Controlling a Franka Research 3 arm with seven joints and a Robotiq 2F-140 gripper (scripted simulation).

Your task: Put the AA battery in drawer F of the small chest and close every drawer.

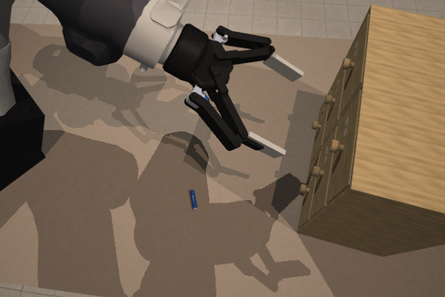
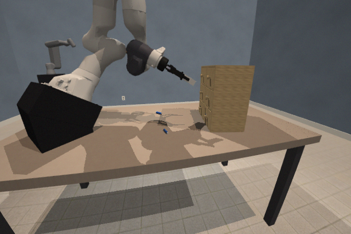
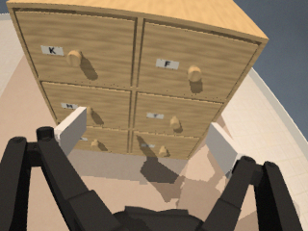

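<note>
The chest (image 1: 402,106) (image 2: 232,98) (image 3: 144,7) stands upright with its drawers pushed in. Drawer F (image 3: 217,53) (image 1: 352,149) is top right in the wrist view and has a round knob (image 3: 194,73) (image 1: 336,146). My gripper (image 1: 293,113) (image 2: 193,81) (image 3: 148,126) is open and empty, tilted down in front of the chest, short of the knobs. One blue battery (image 1: 193,199) (image 2: 165,131) lies on the table. A second blue battery (image 2: 158,112) lies farther back, mostly hidden by the gripper in the top view. I cannot tell which is AA.
Drawer K (image 3: 111,38) is beside drawer F. Two more rows of drawers lie below, with knobs sticking out of the front. The table (image 2: 113,166) carries the robot's black base (image 2: 59,118) at the left. Arm shadows cross the table.
</note>
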